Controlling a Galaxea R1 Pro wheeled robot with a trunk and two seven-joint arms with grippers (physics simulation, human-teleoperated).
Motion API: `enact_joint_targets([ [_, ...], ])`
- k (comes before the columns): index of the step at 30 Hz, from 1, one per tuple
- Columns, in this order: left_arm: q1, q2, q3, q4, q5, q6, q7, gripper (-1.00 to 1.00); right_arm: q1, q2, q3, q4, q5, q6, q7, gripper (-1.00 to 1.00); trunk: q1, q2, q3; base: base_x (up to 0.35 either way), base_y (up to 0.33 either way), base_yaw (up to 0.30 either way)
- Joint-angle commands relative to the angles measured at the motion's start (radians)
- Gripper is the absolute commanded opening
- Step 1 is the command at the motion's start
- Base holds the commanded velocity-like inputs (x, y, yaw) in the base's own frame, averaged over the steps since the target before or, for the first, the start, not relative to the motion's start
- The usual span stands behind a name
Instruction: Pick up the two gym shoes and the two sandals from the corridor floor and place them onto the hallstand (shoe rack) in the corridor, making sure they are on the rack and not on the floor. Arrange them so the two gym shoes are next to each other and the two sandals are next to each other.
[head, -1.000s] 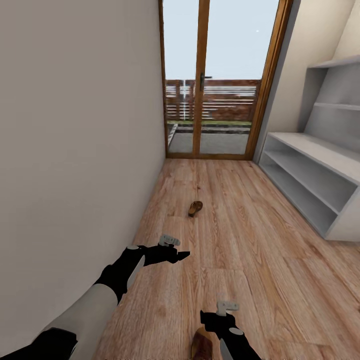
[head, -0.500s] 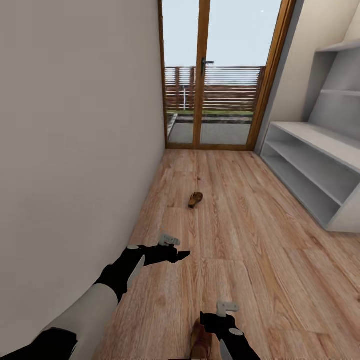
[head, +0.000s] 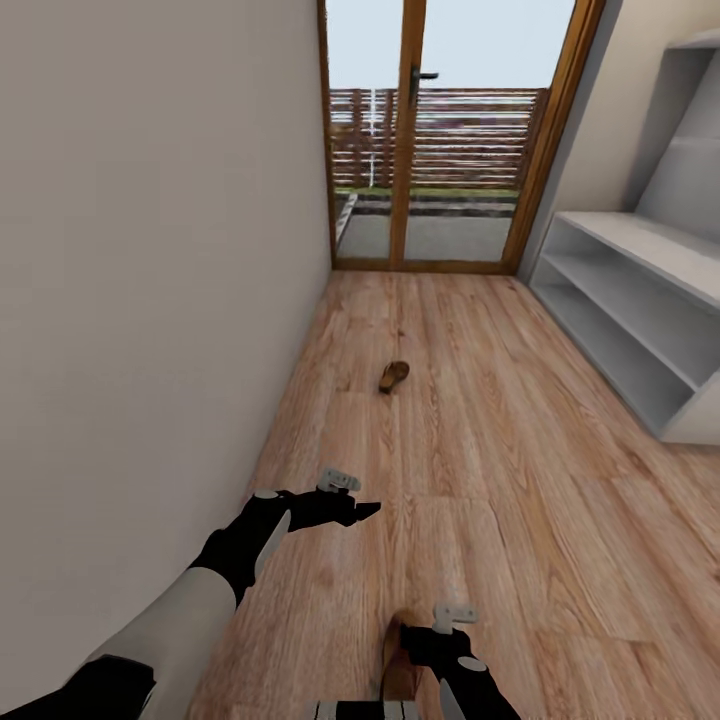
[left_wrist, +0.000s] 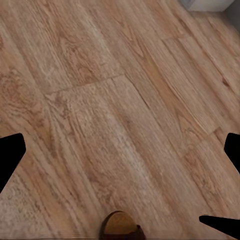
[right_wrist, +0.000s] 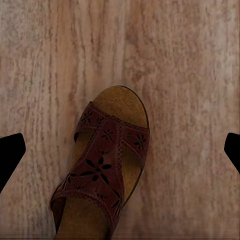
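The right end effector (head: 437, 632) hangs low over the floor (head: 520, 480), its fingers spread wide with nothing between them. Directly beneath it lies a sandal (right_wrist: 102, 172), brown with a tan footbed and flower cutouts in the strap, flat on the planks and not touched by either fingertip. From the head camera that sandal (head: 402, 660) peeks out just under the wrist. The left end effector (head: 345, 505) is held out nearer the wall (head: 150, 250), also open and empty; the rounded brown tip at the edge of its own camera (left_wrist: 120, 227) is probably the same sandal's toe. A second sandal (head: 393, 376) lies well ahead of both end effectors, toward the glass door (head: 430, 140). The rack (head: 640, 310) stands off to the right end effector's side, well apart, its shelves bare.
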Motion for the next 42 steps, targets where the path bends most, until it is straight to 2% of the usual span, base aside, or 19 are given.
enact_joint_targets([
  [1, 0.0, 0.0, 0.001, -0.001, 0.001, 0.008, -0.003, 1.0, 0.0, 0.0, 0.002, -0.002, -0.005, 0.006, -0.006, 1.0, 0.0, -0.001, -0.006, 0.0, 0.0, 0.099],
  [10, 0.0, 0.0, 0.002, -0.001, 0.001, 0.008, -0.003, 1.0, 0.0, 0.0, 0.002, -0.002, -0.005, 0.005, -0.006, 1.0, 0.004, -0.003, -0.054, 0.0, 0.0, 0.137],
  [24, 0.001, 0.0, 0.002, -0.002, -0.001, 0.006, 0.003, 1.0, 0.0, 0.0, 0.001, -0.002, -0.01, 0.004, -0.006, 1.0, 0.004, -0.003, -0.062, -0.004, 0.0, 0.064],
  [34, 0.0, 0.0, 0.002, -0.001, -0.001, 0.005, -0.002, 1.0, 0.0, 0.0, 0.001, -0.004, -0.011, 0.003, -0.006, 1.0, 0.004, -0.003, -0.062, -0.252, 0.0, 0.002],
  [42, 0.001, 0.0, 0.002, -0.001, -0.001, 0.005, -0.003, 1.0, 0.0, 0.0, 0.0, -0.004, -0.011, 0.003, -0.006, 1.0, 0.004, -0.003, -0.062, -0.067, 0.0, 0.0],
])
